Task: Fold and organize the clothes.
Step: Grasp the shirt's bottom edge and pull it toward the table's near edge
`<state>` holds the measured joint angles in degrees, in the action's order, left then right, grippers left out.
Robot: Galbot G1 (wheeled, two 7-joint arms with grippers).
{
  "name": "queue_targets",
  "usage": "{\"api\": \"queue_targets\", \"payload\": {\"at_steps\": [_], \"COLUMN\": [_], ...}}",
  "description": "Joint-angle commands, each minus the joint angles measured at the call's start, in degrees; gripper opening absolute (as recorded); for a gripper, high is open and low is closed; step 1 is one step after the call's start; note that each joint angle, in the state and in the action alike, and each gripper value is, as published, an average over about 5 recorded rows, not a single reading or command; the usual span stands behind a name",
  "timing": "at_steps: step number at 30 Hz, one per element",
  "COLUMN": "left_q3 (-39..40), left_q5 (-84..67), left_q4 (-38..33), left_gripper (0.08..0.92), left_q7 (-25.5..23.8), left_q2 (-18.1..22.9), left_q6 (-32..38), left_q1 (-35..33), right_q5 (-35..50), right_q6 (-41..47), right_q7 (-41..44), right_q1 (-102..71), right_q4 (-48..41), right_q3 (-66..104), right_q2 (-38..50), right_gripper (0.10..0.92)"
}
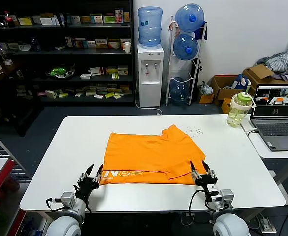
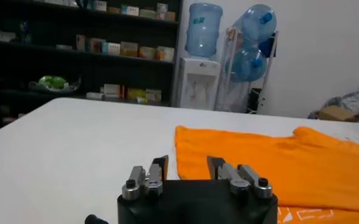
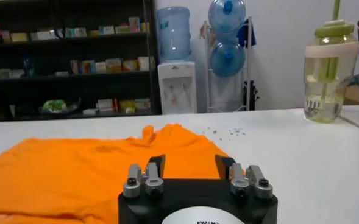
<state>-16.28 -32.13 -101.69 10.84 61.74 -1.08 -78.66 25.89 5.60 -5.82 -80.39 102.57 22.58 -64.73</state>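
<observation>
White tabletop (image 1: 45, 167) carries the orange T-shirt (image 1: 148, 155), folded flat near the middle, its lower edge toward the near edge. We see the left end effector (image 1: 90, 178) at the shirt's near-left corner, fingers apart, gripping nothing. Right end effector (image 1: 203, 173) at the near-right corner, fingers also apart, empty.

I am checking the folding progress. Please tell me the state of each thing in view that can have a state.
T-shirt: folded over, flat on the white table, lettering strip showing at the near edge.
Left gripper: open, empty, at the shirt's near left corner.
Right gripper: open, empty, at the shirt's near right corner.
Laptop: lid open, screen on.
Green-lidded bottle: upright, lid on.
</observation>
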Motion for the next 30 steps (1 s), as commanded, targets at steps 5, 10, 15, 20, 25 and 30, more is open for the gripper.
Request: {"api": "queue_targets", "payload": {"at_steps": [5,10,15,20,25,30], "left_q3": [0.8,1.6,2.3,2.6,3.0,3.4], "left_q5": [-3.2,-5.1,-6.2,-6.4,-6.4,-6.3], "left_q4": [-1.1,-1.1,-1.3,-1.5,-1.5,-1.3], "left_gripper": [0.737,0.817,0.822,0.823,0.805,0.693], "left_q7": [1.3,2.1,3.0,3.4,3.3,3.3], "left_q2": [0.4,0.0,-0.6,-1.1,-1.2,-1.0], "left_q6": [-2.3,-4.2,-5.5,-6.3,-6.4,-6.4], "left_q1": [-4.6,-2.2,-1.0,-0.9,-1.0,-0.6], "right_q5": [3.7,5.8,7.1,7.6,7.8,8.0], "right_q6": [4.7,6.7,7.9,8.9,9.1,9.3], "right_q7": [3.1,2.7,2.4,2.1,2.0,1.7], "right_q1": [-3.1,-1.9,-1.2,-0.9,-0.8,-0.8], "right_q4": [-0.6,-1.7,-1.9,-1.7,-1.8,-1.7], "right_q3": [2.1,1.9,1.8,1.4,1.2,1.2], "right_q2": [2.3,2.1,2.1,2.1,2.1,2.2], "right_gripper": [0.816,0.822,0.823,0.823,0.786,0.654]}}
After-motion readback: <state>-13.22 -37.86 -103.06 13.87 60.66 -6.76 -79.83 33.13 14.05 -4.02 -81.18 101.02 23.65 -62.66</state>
